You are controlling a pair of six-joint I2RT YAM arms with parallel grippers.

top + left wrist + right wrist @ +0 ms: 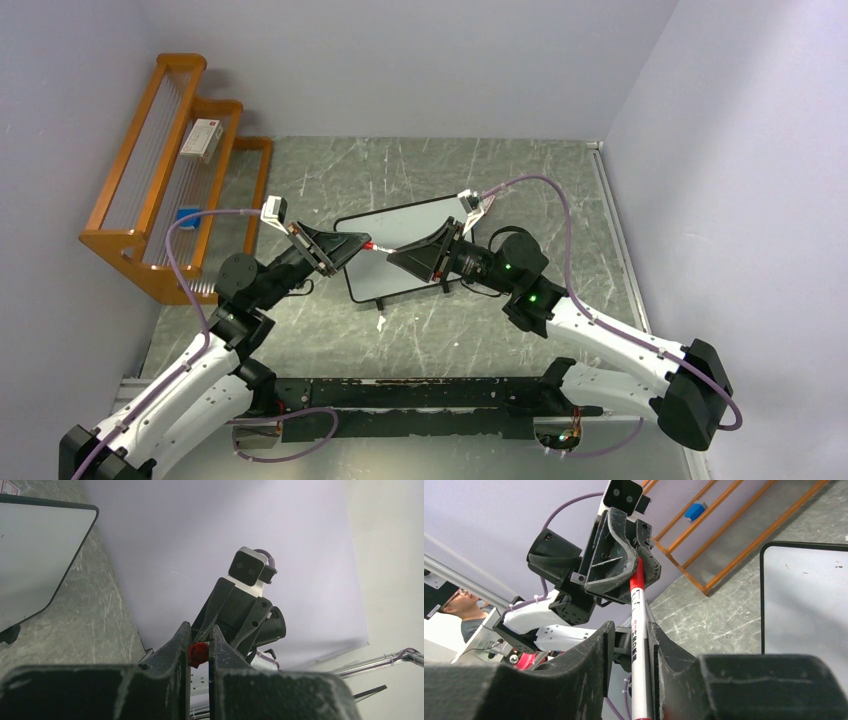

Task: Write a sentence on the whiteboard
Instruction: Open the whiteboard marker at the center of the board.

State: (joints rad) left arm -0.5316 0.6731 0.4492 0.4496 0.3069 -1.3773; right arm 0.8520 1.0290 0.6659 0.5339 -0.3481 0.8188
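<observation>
Right jaws close on the marker barrel, left jaws pinch its red cap, above the whiteboard

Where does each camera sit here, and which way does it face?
Top external: above and behind, looking down on the black-framed white whiteboard; left arm and right arm show.
Left wrist: on the left gripper, facing the right gripper; own fingers show.
Right wrist: the reverse, facing the left gripper; own fingers show.
Shared: both wrist views show the red-capped white marker the left gripper clamps.
</observation>
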